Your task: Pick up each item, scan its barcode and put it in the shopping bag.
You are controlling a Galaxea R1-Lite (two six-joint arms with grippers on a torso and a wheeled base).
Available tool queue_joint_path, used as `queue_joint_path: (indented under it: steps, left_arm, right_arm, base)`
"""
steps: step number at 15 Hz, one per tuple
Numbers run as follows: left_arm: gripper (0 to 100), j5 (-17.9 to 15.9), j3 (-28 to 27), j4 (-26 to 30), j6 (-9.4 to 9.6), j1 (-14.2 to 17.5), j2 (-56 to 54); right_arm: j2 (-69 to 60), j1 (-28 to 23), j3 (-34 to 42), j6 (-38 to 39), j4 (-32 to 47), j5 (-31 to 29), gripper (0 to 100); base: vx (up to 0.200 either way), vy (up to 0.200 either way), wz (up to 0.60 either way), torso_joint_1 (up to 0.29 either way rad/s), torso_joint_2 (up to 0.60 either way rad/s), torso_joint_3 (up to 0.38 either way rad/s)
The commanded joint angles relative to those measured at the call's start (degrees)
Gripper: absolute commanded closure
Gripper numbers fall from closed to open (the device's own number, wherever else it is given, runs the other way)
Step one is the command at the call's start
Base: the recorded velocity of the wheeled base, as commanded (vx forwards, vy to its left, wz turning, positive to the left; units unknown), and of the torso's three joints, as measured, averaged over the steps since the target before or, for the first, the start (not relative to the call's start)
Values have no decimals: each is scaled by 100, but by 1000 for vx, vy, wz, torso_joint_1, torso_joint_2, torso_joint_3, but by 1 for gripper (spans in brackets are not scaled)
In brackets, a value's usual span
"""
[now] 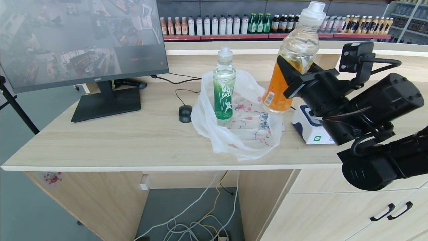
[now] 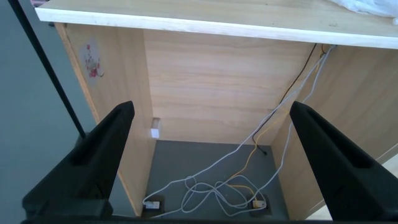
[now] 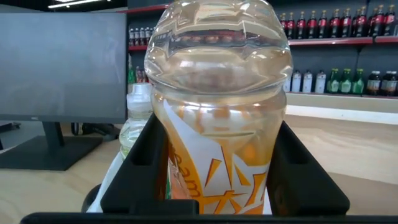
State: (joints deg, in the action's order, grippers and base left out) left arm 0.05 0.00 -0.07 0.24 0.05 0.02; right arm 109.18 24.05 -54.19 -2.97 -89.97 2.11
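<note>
Right gripper (image 1: 289, 78) clenched on tilted clear bottle of orange drink (image 1: 276, 88), held over wooden counter's (image 1: 133, 140) right half, white plastic shopping bag (image 1: 247, 134) near front edge, green-labelled bottle (image 1: 224, 90) upright inside, left gripper (image 2: 211, 112) splayed in front of counter

Wooden counter (image 1: 133, 140) — stocked shelves (image 1: 267, 25) behind

Head view: bright, even indoor light from overhead. Pale wooden counter (image 1: 133, 144) evenly lit, only soft faint shadows beside the white plastic bag (image 1: 247, 140) and small black mouse (image 1: 185, 113). Black-framed monitor (image 1: 80, 40) screen washed grey. Recess under the counter (image 1: 187, 201) dimmer. Counter's front edge bows slightly, wide-angle. Right wrist view: white highlights on the clear plastic bottle with an orange label (image 3: 217, 68). Left wrist view: counter edge glares near white.
</note>
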Motion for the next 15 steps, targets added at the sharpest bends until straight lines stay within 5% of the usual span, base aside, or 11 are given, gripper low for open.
queue_joint_path:
  steps: [1, 15]
  left_arm:
    - [0, -5, 0, -1, 2, 4, -2]
    - [0, -5, 0, -1, 2, 4, -2]
  right_arm:
    - [438, 3, -285, -1, -3, 9, 100]
    - [1554, 267, -1015, -10, -3, 44, 100]
  base:
    - [0, 0, 0, 0, 0, 0]
    - [0, 0, 0, 0, 0, 0]
